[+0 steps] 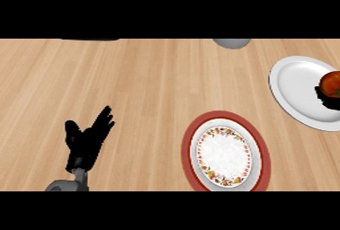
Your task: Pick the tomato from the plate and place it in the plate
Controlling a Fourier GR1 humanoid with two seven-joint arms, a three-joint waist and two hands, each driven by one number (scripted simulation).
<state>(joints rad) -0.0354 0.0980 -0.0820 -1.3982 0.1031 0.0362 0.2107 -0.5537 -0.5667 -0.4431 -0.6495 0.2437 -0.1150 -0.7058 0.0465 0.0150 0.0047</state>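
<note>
A red tomato (331, 81) shows at the right edge of the head view, over the white plate (297, 85). My right hand (328, 99) comes in from the right edge, and its black fingers curl against the tomato's near side; most of the hand is cut off by the edge. Nearer the middle lies a red-rimmed plate (225, 152) with a flowered band, and nothing is on it. My left hand (85, 139) rests open at the lower left, fingers up, far from both plates.
A grey rounded object (232, 42) sits at the counter's far edge, above the plates. A dark flat thing (90, 39) shows at the top edge, left of centre. Bare wooden counter (146, 90) spreads between my left hand and the plates.
</note>
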